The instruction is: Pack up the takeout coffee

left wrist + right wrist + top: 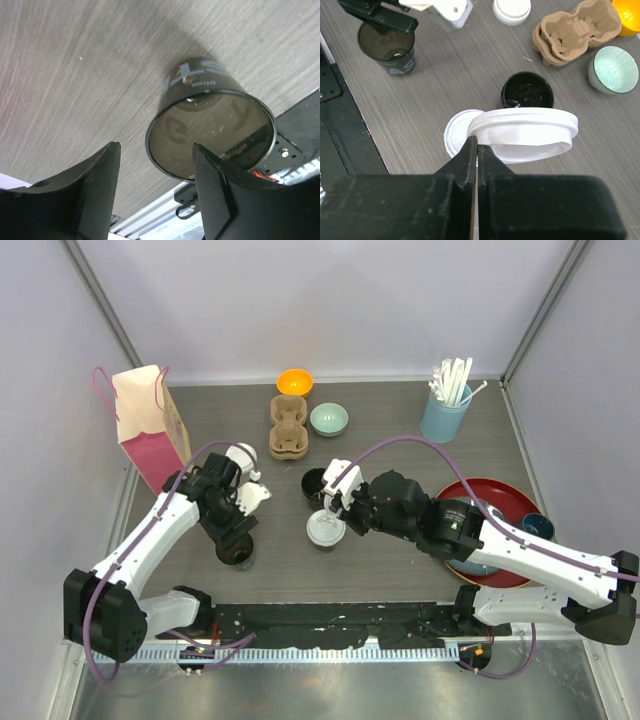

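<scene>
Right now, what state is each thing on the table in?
Near black paper cup: upright, unlidded, ungripped.
Left fingers: open over it.
Far black paper cup: upright, unlidded.
Round white plastic lid: pinched by its rim.
Right fingers: shut on that lid.
Brown cardboard cup carrier: empty.
Pink-and-white paper bag: upright.

Black cup [200, 82] with white lettering, white lid [525, 132], grey wood-grain counter [470, 65], tan cardboard carrier [575, 30], orange bowl [627, 10], pale green bowl [613, 70], pink-and-cream bag [150, 425].

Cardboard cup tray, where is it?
Top view: the cardboard tray lies at the back of the table, nearer than the orange bowl, left of the green bowl.
</scene>
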Robot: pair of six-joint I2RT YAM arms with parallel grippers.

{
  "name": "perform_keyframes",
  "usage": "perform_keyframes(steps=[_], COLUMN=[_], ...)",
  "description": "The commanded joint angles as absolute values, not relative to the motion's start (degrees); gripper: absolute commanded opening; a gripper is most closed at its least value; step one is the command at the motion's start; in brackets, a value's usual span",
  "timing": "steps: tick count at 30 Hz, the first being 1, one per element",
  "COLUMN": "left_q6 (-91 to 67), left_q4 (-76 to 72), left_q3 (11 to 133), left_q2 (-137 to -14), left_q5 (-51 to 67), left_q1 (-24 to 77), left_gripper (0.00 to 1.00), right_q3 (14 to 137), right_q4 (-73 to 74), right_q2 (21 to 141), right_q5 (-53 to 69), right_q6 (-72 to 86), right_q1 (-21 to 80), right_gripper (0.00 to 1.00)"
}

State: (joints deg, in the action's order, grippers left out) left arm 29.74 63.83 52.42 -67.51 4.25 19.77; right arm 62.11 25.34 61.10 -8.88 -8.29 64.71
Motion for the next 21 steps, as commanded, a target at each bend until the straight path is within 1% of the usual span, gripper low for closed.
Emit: perform_keyframes(steps=[1,3,4,6,7,9,10,14,18,21], left_q6=[28.0,27.6,27.6,27.2,26.7,25.2,24.6,19.4,16.1,14.5], left_q4=[57.5,57.4,57.3,57.2,57.1,57.0,56.9,53.5,50.8,51.7], left_q3=[52.7,52.2,51.9,50.9,50.6,50.7,51.1,54.4,57.6,61.3], left_q2=[-67.8,-69.1,-69.6,-70.6,-70.7,-70.3,-70.2,-69.8,-73.5,-77.5], left_q5=[4.7,6.3,6.6,7.7,8.3,10.1,11.4,11.1,6.8,10.0], left_q1=[19.7,19.7,19.7,19.7,19.7,19.7,19.8,21.6,28.9,30.3], left_gripper=[0.6,0.55,0.46,0.36,0.24,0.11,0.0,0.0,0.0,0.0], right_q3=[64.2,64.4,64.5,65.2,65.4,66.1,66.4,67.1,68.7,70.6], right_q4=[26.0,26.8,27.2,28.5,28.7,29.6,29.9,30.9,33.0,35.4], right_q2=[62.0,62.0,62.1,62.1,62.1,61.7,61.6,61.1,62.1,63.7], right_q5=[-8.8,-8.7,-8.6,-8.8,-9.6,-10.1,-10.2,-10.9,-10.9,-10.7], right_q6=[-9.0,-9.1,-9.2,-9.1,-8.7,-8.1,-7.7,-7.7,-7.3,-7.6], right_q1=[64.6,64.6,64.7,64.7,64.6,64.6,64.6,64.7,64.6,64.7], right_gripper=[0.01,0.01,0.01,0.01,0.01,0.01,0.01,0.01,0.01,0.01])
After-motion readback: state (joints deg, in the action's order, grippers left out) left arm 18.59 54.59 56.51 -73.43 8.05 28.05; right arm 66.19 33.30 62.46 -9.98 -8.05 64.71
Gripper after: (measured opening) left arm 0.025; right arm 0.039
